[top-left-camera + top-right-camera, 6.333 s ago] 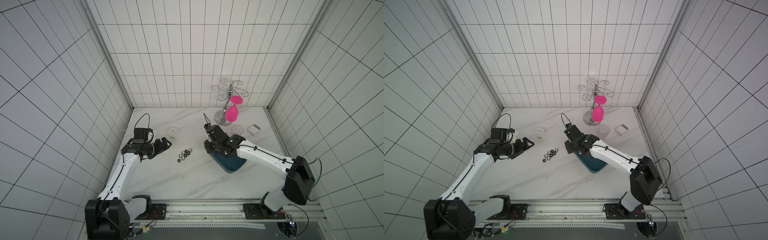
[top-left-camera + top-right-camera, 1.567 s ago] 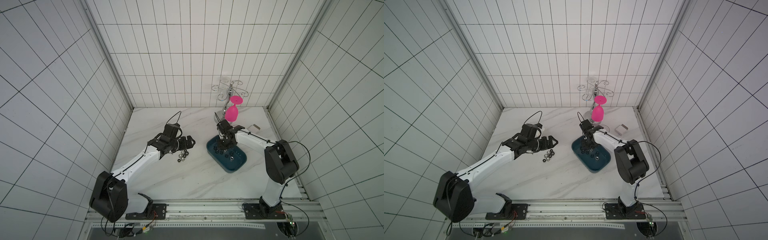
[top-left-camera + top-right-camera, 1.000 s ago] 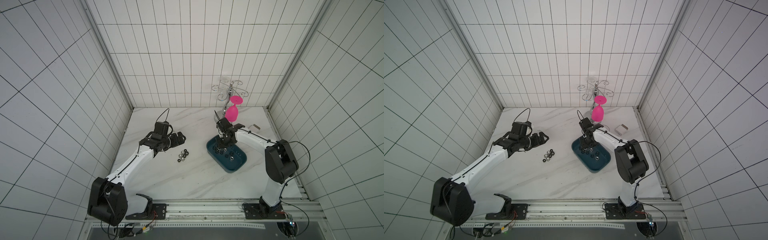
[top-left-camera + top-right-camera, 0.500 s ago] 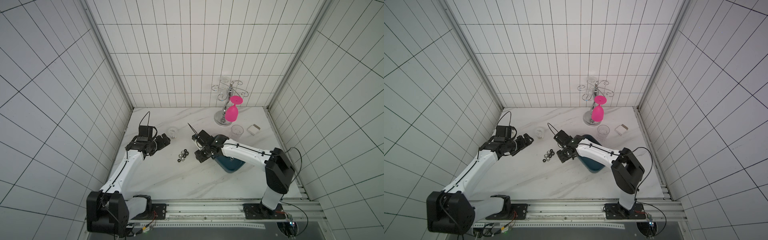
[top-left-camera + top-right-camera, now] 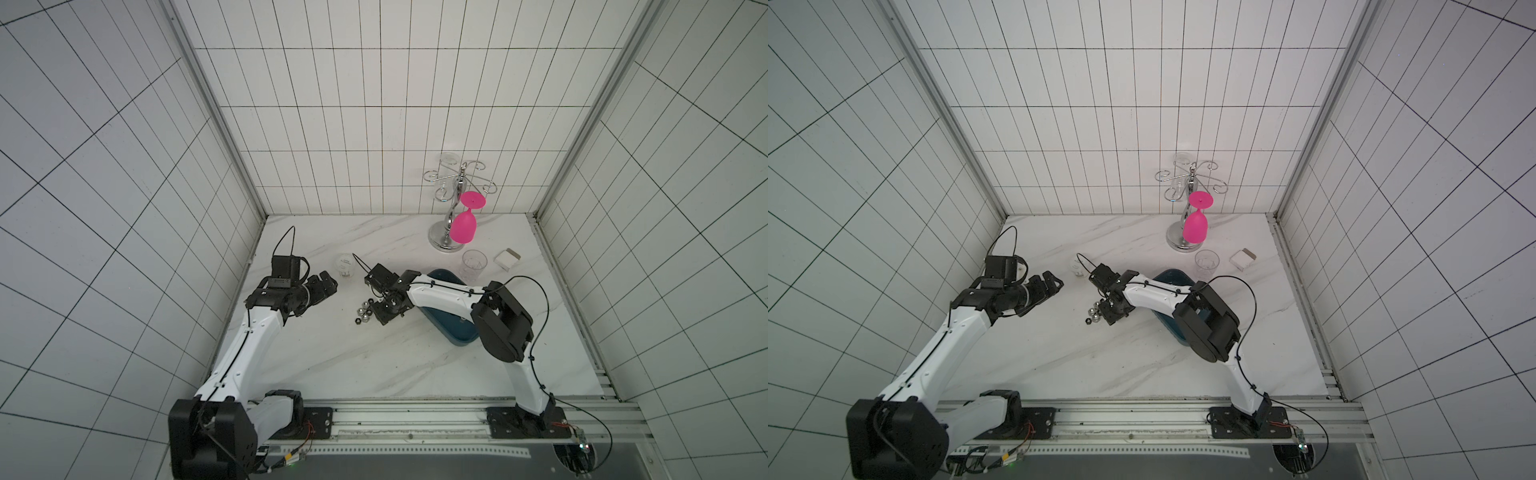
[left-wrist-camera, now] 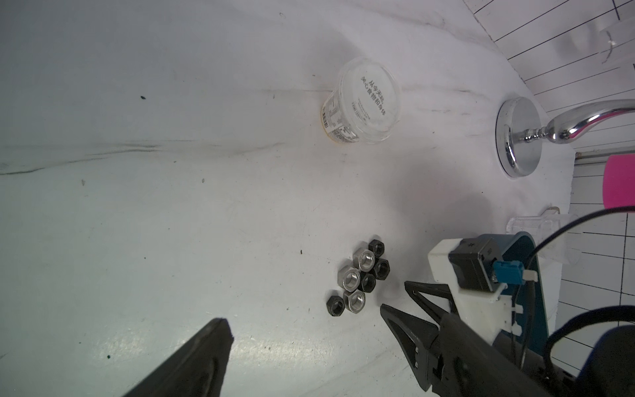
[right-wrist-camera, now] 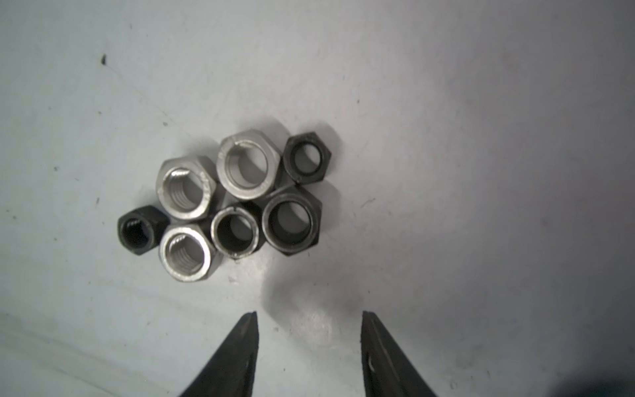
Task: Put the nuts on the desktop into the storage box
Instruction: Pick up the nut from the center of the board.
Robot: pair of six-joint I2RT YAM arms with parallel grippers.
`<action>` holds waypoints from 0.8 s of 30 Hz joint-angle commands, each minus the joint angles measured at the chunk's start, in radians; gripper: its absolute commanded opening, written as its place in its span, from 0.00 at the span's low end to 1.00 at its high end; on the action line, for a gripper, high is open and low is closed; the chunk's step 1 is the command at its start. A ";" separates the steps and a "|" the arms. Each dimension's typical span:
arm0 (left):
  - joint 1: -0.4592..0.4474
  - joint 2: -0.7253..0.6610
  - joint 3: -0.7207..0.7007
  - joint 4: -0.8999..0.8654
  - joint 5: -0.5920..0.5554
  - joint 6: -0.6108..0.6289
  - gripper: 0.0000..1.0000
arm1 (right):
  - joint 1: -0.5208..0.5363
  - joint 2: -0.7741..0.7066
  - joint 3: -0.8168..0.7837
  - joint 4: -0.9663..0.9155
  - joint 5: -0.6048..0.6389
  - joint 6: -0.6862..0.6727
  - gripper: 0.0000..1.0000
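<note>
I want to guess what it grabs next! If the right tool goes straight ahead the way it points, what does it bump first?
Probably the nuts: the open right tool aims at the pile, and the big dark nut sits nearest its gap. How high it hovers is unclear.

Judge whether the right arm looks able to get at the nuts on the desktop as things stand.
Probably yes: the right tool is open, its tips just short of the nuts on the desktop, with nothing between them.
</note>
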 commanded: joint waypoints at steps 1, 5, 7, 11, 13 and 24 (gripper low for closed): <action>0.016 -0.013 0.002 -0.013 0.002 0.033 0.98 | 0.011 0.055 0.068 -0.033 0.014 -0.029 0.51; 0.034 -0.014 0.008 -0.033 0.008 0.057 0.98 | 0.014 0.122 0.148 -0.049 0.022 -0.039 0.50; 0.044 -0.020 0.008 -0.042 0.011 0.068 0.98 | 0.014 0.153 0.190 -0.064 0.023 -0.043 0.49; 0.069 -0.036 0.008 -0.064 0.010 0.090 0.98 | 0.018 0.186 0.251 -0.084 0.021 -0.048 0.36; 0.080 -0.041 0.008 -0.072 0.014 0.100 0.98 | 0.019 0.188 0.264 -0.090 0.021 -0.048 0.26; 0.092 -0.035 0.024 -0.046 0.117 0.071 0.98 | 0.017 -0.026 0.140 -0.050 0.073 -0.011 0.15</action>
